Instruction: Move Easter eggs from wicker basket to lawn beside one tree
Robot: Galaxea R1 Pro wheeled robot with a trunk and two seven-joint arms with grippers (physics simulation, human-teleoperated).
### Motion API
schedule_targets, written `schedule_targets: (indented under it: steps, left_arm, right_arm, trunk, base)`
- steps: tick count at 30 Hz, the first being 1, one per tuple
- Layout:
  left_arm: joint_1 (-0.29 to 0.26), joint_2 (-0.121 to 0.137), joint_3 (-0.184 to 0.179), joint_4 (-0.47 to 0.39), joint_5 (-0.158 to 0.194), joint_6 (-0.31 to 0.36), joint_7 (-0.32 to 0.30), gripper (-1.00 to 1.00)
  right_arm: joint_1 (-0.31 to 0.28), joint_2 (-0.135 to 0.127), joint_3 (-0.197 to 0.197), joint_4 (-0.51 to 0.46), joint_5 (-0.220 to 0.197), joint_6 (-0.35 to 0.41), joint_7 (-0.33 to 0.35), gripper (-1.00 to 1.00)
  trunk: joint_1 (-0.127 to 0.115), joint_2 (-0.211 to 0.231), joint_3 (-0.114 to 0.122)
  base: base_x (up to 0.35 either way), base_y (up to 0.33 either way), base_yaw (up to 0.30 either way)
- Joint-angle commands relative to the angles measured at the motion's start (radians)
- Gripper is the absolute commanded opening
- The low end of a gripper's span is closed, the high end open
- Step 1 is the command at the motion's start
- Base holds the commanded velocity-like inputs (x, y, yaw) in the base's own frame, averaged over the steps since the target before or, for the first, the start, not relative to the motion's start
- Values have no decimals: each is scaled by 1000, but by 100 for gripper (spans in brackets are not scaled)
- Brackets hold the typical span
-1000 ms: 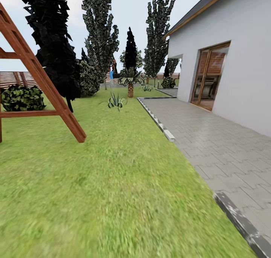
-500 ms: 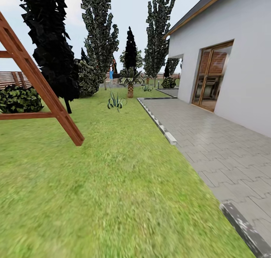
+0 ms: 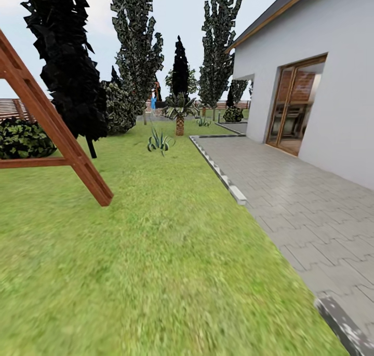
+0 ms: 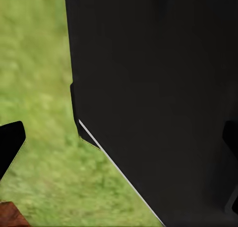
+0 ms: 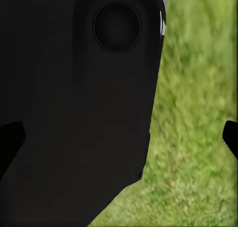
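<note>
1. Our left pincer (image 4: 119, 137) and right pincer (image 5: 119, 137) show dark fingertips set wide apart, gripping nothing, each beside a black robot body part.
2. Beneath both pincers lies the mottled green grass lawn (image 3: 156, 252).
3. Ahead of them, left, rises the near-black, blocky-leaved tree (image 3: 70, 65), behind a red-brown wooden frame (image 3: 57, 133); grey paving (image 3: 301, 205) runs right.

lawn (image 3: 156, 252) left, paving (image 3: 311, 205) right, tree (image 3: 72, 70) behind
</note>
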Motion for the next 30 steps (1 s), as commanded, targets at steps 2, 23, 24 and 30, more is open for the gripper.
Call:
schedule_targets:
  steps: [2,23,24,30]
  left_arm:
    - [0,0,1,0,0,1,-3,100]
    - [0,0,1,0,0,1,-4,100]
    - [0,0,1,0,0,1,-3,100]
    - [0,0,1,0,0,1,-3,100]
  right_arm:
    - [-1,0,0,2,8,0,2,100]
    - [-1,-1,0,2,8,0,2,100]
    - [-1,-1,0,2,8,0,2,100]
    - [-1,-1,0,2,8,0,2,100]
  trunk:
    - [1,0,-1]
    - [1,0,-1]
    - [1,0,-1]
    - [1,0,-1]
  base:
    - [333,0,0]
    - [334,0,0]
    - [334,0,0]
    - [334,0,0]
